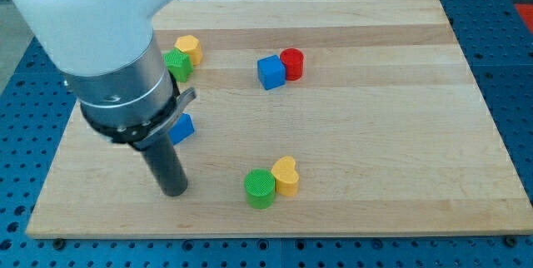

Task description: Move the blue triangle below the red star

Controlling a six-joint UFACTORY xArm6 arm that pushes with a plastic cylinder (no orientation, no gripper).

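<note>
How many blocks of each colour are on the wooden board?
Blue: 2, a cube and a part-hidden block
Green: 2
Yellow: 2
Red: 1, a cylinder
Total: 7

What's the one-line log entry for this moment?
my tip: just below blue block, apart | blue block: half hidden by arm

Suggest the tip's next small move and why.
Probably slide my tip toward the view's right, staying below the small blue block half hidden by the arm. No red star shows, perhaps behind the arm; shifting may reveal it before any push.
</note>
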